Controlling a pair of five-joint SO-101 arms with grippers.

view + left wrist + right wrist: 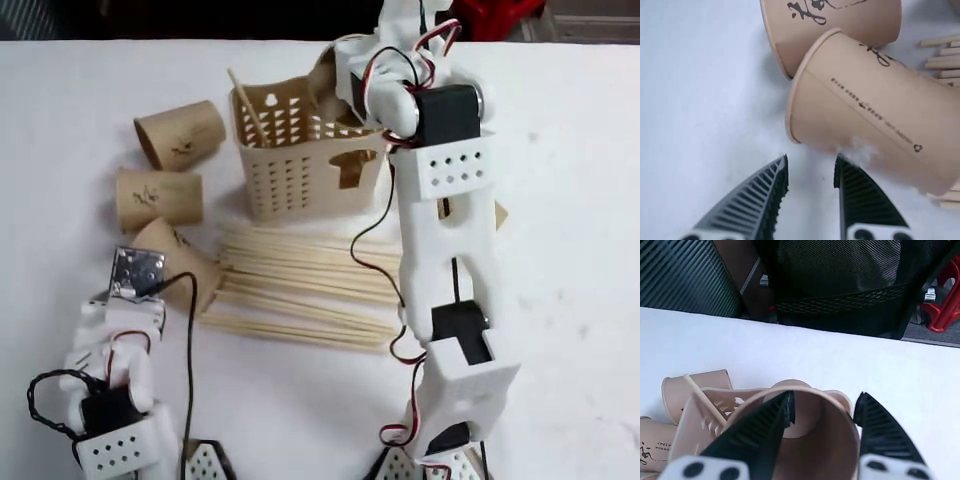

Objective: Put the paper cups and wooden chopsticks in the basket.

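From above, the basket (300,160) stands on the tabletop (560,250) with one chopstick (247,105) leaning inside. Three paper cups (160,197) lie on their sides beside it, and the loose chopsticks (310,290) are spread in front. At the left wrist, the left gripper (811,167) has its jaws partly open and holding nothing, one tip just beside a lying cup (875,110). At the right wrist, the right gripper (825,402) hangs over the basket with jaws apart astride the rim of a fourth cup (815,450), one jaw inside and one outside
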